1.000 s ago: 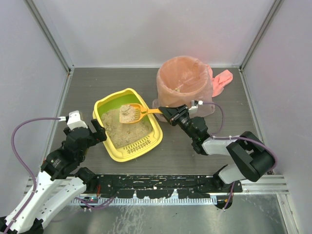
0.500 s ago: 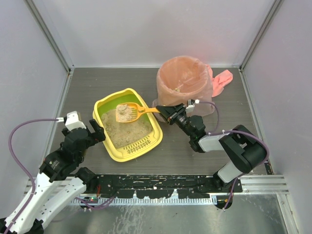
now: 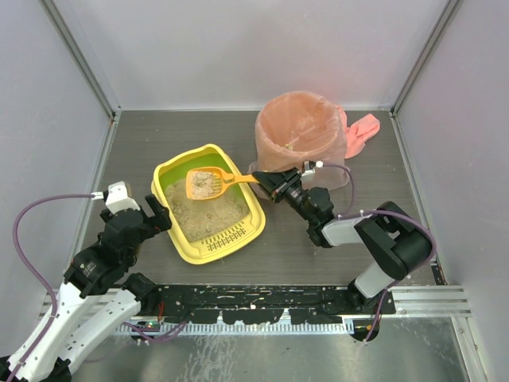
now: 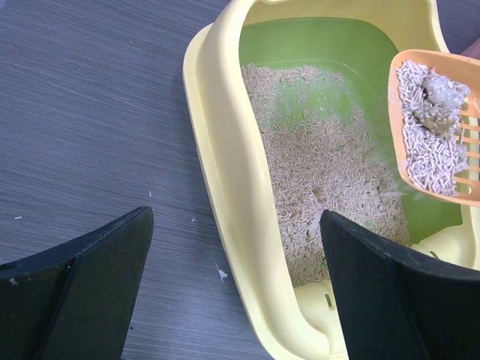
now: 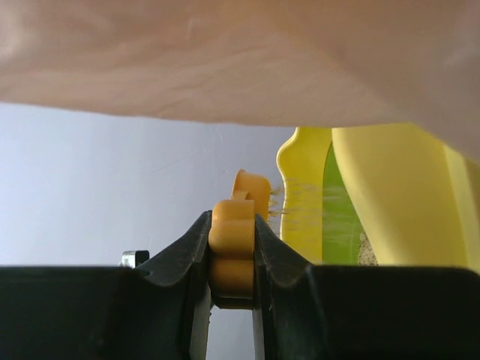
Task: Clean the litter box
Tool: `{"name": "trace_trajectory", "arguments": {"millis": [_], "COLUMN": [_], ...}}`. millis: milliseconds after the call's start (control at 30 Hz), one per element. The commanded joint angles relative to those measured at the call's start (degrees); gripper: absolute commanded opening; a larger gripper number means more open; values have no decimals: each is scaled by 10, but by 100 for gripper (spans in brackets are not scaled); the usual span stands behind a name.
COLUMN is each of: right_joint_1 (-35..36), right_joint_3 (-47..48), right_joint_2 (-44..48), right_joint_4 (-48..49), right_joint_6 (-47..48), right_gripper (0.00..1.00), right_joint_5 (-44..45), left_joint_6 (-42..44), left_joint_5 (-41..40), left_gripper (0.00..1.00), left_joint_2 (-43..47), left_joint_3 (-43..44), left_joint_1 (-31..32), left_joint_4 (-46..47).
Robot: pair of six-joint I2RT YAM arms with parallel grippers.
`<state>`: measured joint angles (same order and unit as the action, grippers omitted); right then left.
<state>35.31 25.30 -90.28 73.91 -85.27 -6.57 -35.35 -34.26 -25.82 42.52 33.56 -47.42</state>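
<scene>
Overhead view: I see the yellow litter box (image 3: 219, 239) left of centre on the dark table (image 3: 199, 135), near the pink-bagged bin (image 3: 306, 155). My right gripper (image 3: 269, 181) pinches the orange scoop (image 3: 208, 183) by its handle, with the loaded bowl above the litter.

Left wrist view: my left gripper (image 4: 234, 217) is spread wide, one finger over the table, the other over the box.

Right wrist view: both fingers are pressed onto the scoop handle, with the box's yellow wall beyond.

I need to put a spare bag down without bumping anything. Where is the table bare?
Back left: bare table between the rear wall and the litter box. Also along the right wall, nearer than the bin. Crowded: the gap between box and bin, where the right gripper holds the scoop, and the box's near-left corner, at the open left gripper.
</scene>
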Motion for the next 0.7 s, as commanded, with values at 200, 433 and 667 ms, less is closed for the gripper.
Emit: {"name": "trace_trajectory", "arguments": {"millis": [200,433,667], "right_joint_1": [27,25,17], "right_joint_3": [49,40,25], "right_joint_2": [-3,-11,-1], "right_joint_4": [32,40,34], "right_joint_6": [19,12,15], "right_gripper": [1,1,1], "right_joint_5": [-19,-14,-12], "left_joint_6": [-5,-9,-13], "left_joint_5": [-10,-7,-6], "left_gripper": [95,95,95], "left_joint_2": [6,8,6], "left_joint_3": [4,-1,-1], "left_joint_1": [-3,-3,-4], "left_joint_4": [22,22,16]}}
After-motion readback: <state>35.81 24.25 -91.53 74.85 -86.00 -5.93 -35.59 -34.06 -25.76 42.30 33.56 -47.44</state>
